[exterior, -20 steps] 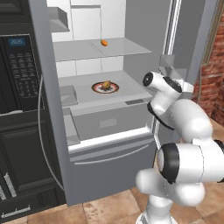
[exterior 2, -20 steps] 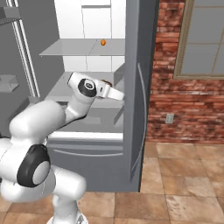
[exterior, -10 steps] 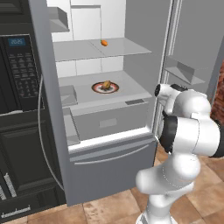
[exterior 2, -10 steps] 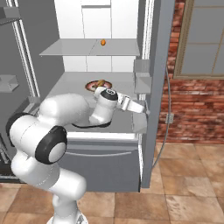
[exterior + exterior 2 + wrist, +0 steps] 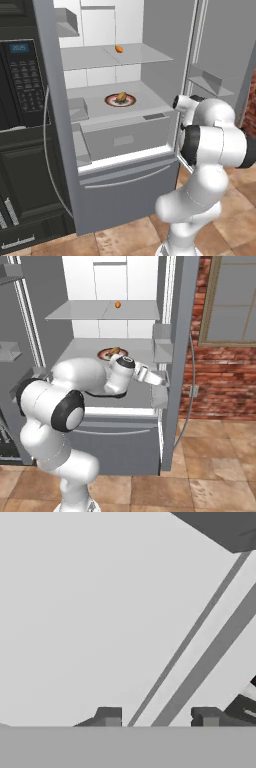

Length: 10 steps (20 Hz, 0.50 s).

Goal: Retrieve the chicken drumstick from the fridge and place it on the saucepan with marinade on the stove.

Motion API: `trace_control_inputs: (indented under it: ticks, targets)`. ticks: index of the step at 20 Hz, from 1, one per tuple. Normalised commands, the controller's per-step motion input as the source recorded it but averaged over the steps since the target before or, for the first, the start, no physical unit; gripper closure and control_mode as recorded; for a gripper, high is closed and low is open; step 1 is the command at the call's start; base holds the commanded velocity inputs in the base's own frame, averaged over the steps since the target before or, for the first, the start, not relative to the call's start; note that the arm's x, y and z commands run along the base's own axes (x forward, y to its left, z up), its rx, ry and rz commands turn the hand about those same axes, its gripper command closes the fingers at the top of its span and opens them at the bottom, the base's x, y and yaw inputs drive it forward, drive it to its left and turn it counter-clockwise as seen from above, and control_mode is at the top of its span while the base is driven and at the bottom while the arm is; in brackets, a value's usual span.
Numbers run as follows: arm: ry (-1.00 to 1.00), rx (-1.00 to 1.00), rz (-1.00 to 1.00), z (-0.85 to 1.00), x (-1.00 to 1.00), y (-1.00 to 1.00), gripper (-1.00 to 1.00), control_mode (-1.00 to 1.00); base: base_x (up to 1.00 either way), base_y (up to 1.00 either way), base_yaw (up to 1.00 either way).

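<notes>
Both doors of the fridge (image 5: 125, 165) stand open, exposing the chicken drumstick (image 5: 121, 97) on a red-rimmed plate (image 5: 131, 102) on the middle shelf — at 10 o'clock from the pincer (image 5: 162, 381), whose jaws stand partly spread on nothing, near the right door.

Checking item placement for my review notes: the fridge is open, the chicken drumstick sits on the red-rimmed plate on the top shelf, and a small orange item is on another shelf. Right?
Not quite. In the left base view, the chicken drumstick sits on the red-rimmed plate on the lower shelf of the open fridge; the small orange item is on the top shelf.
</notes>
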Motion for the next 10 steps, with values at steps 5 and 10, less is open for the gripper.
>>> trace_control_inputs:
  ticks: [5,10]
  targets:
    - [-0.07,0.01,0.01,0.49,-0.32,0.33,-1.0,-1.0,0.0,0.0,0.0]
    - [-0.1,0.0,0.01,1.0,-0.44,0.94,-1.0,-1.0,0.0,0.0,0.0]
